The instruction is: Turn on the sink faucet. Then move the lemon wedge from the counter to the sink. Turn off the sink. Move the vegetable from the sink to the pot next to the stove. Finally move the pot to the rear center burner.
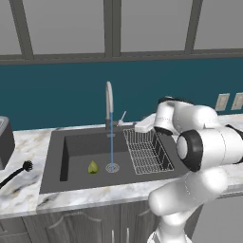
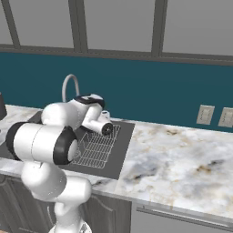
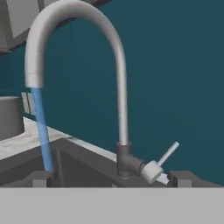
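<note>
Left base view: water was running from the faucet [image 1: 109,102] into the sink [image 1: 71,154], and the lemon wedge [image 1: 93,167] already sat on the sink floor by the drain [image 1: 112,167].

Right base view: the arm hung over the wire rack [image 2: 95,148], so a sloppy swing could've clipped it.

Hand view: the gripper [image 3: 112,178] had its jaws wide apart, holding nothing, close to the faucet's lever [image 3: 161,162]. Risk imo was sliding past that skinny lever and leaving the water on.
</note>
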